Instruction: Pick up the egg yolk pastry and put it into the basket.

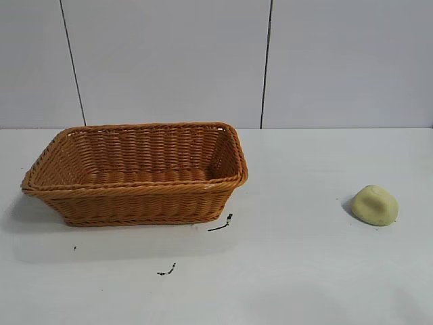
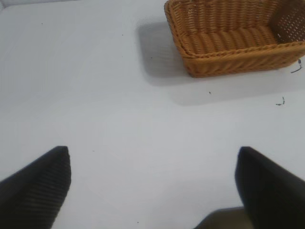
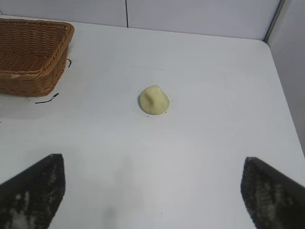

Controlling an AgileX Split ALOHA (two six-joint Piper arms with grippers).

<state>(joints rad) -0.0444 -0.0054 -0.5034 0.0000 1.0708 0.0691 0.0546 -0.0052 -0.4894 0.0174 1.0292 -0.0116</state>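
Observation:
The pale yellow egg yolk pastry lies alone on the white table at the right; the right wrist view shows the pastry too. The orange-brown wicker basket stands at the left of the table with nothing inside it, and the basket also shows in the left wrist view. My right gripper is open, well short of the pastry, with only bare table between its fingers. My left gripper is open over bare table, away from the basket. Neither arm appears in the exterior view.
Small dark scraps lie on the table just in front of the basket, with another scrap nearer the front. The table's right edge runs well away from the pastry. A pale panelled wall stands behind the table.

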